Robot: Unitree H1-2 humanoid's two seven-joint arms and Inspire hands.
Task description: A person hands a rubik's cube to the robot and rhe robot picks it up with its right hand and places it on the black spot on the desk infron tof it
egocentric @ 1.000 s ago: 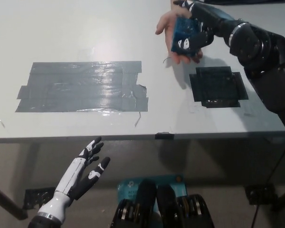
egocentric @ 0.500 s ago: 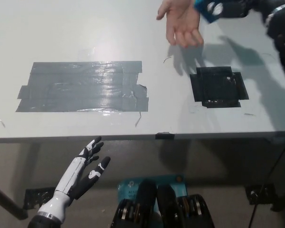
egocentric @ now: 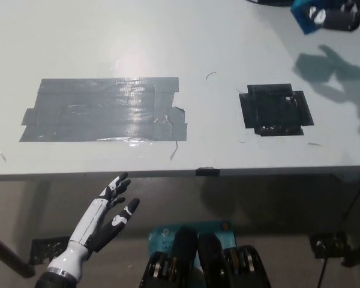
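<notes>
My black right hand (egocentric: 343,18) is at the top right corner of the head view, raised over the desk and shut on the blue Rubik's cube (egocentric: 307,15). Only part of hand and cube shows at the picture's edge. Their shadow falls on the desk to the right of the black spot (egocentric: 275,110), a square of black tape on the grey desk (egocentric: 168,42). The cube is up and to the right of the spot, well apart from it. My white left hand (egocentric: 108,213) rests open below the desk's front edge at lower left.
A wide patch of grey tape (egocentric: 105,109) covers the desk's left half. The desk's front edge (egocentric: 180,174) runs across the middle. A small black clip (egocentric: 207,171) sits on that edge. A blue object (egocentric: 189,231) lies on the floor below.
My right hand took the cube off the person's palm and carried it up and to the right. The person's hand has withdrawn out of view. My left hand has not moved.
</notes>
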